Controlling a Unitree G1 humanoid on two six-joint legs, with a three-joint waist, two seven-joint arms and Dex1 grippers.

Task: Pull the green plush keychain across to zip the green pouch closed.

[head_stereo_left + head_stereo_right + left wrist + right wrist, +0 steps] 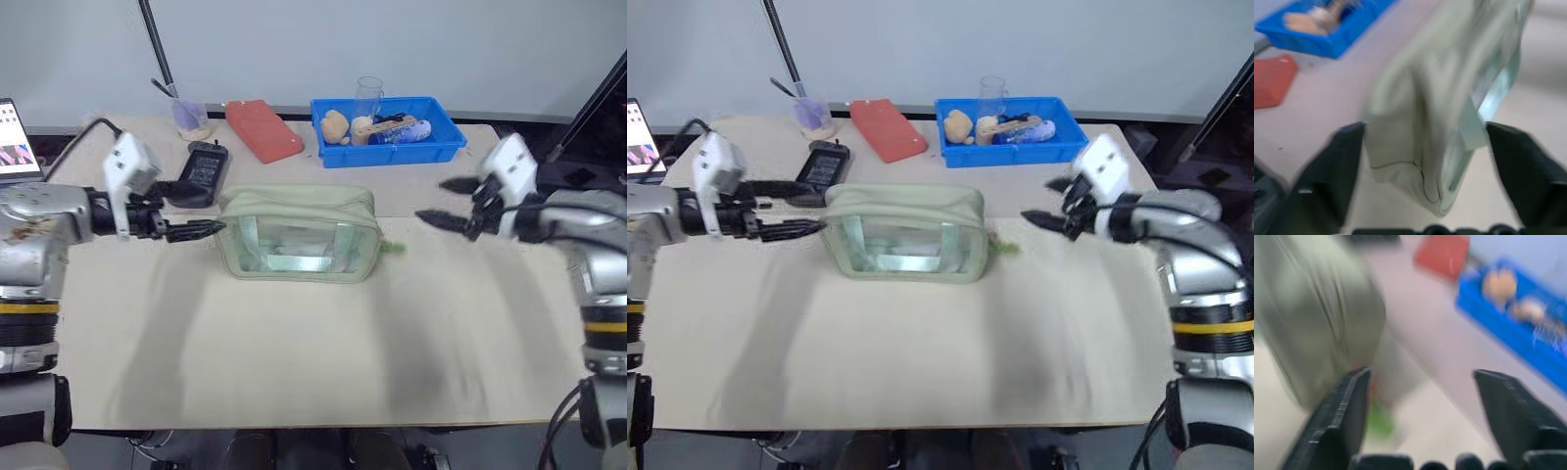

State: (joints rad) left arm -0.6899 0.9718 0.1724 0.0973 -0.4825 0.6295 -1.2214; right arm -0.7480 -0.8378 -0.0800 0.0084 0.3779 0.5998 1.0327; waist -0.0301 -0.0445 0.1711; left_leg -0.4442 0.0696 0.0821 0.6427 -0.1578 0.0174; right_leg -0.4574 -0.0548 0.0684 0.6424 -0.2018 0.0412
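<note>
Green pouch (pixel 299 235) sits centre frame, green plush keychain (pixel 394 246) lying at its right end. Left gripper (pixel 193 217) and right gripper (pixel 446 203) both have jaws spread, holding nothing. Risk: if the zip isn't fully seated, nothing is bracing the pouch, so any re-pull would likely drag it sideways.

Silver-grey arms with yellow-black bands, white wrist blocks, black two-fingered end effectors.
</note>
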